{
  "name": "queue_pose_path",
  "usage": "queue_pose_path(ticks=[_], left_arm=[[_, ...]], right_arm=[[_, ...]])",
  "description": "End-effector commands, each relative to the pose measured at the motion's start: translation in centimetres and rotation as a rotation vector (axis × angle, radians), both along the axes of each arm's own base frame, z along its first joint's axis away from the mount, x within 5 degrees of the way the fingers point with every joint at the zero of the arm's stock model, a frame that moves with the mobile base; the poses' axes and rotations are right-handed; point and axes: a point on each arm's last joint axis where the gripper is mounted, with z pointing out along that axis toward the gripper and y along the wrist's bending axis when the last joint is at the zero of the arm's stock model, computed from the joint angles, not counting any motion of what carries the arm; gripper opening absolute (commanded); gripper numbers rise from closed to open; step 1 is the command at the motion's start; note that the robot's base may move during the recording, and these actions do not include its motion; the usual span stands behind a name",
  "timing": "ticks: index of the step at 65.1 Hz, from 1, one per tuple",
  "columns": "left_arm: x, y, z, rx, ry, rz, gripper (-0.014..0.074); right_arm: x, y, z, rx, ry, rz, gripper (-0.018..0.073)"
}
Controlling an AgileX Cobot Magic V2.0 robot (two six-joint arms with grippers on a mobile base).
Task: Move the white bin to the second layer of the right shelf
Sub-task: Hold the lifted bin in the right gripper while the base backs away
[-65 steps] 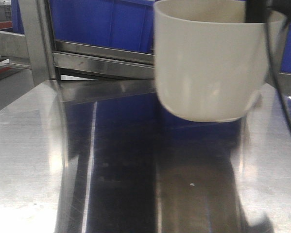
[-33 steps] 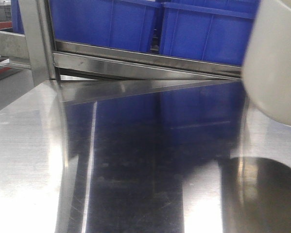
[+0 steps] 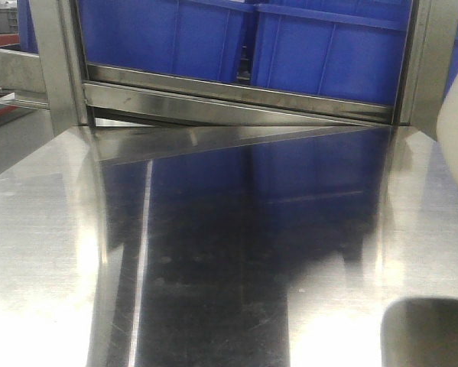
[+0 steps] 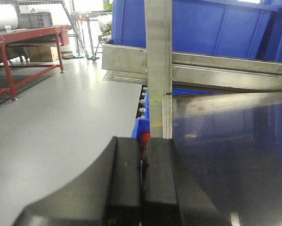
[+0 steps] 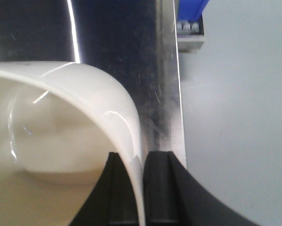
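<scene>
There is one white bin (image 5: pixel 60 132), two grippers, and two blue crates (image 3: pixel 167 34) standing side by side on the rack between two steel posts (image 3: pixel 56 61). Slivers of more blue show beyond each post.

The right gripper (image 5: pixel 138 188) pinches the bin's rim: one black finger (image 5: pixel 116 188) sits inside the mouth and the other outside, with the thin white wall clamped between them. The bin lies to the left of the gripper in the wrist view, and its rim curves away to the far left.

The front view shows only a strip of the bin's outer wall at the far right edge. It hangs above the steel tabletop (image 3: pixel 213 267) and does not touch it. A dull reflection (image 3: pixel 427 332) lies on the near right of the table.

The bin's mouth faces up toward the wrist camera, and its pale floor is visible below, so the axis from mouth to base runs roughly vertical. I cannot tell whether it tilts slightly. The mouth is round with no clear longer side.

The left gripper (image 4: pixel 141 183) is nearly closed on nothing, its pads a narrow gap apart. It sits near the table's left edge, in front of a steel post.
</scene>
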Motion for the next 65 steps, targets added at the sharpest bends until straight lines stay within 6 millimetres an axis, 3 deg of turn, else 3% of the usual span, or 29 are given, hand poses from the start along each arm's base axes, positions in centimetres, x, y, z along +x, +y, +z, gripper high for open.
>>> queue_pose_path(ticks=[1, 15, 33, 65], left_arm=[[0.0, 0.1, -0.4, -0.01, -0.063, 0.006, 0.0085], [0.0, 0.1, -0.4, -0.01, -0.063, 0.006, 0.0085], [0.0, 0.1, -0.4, -0.01, -0.063, 0.006, 0.0085], [0.0, 0.1, -0.4, -0.01, -0.063, 0.006, 0.0085]], right_arm=[[-0.7, -0.2, 1.6, -0.028, -0.169, -0.001, 0.0048], [-2.0, -0.4, 1.3, -0.049, -0.208, -0.004, 0.0048], [-2.1, -1.0, 1.2, -0.151, -0.189, -0.015, 0.0048], [-1.9, -0.3, 0.7, -0.131, -0.195, 0.044, 0.005]])
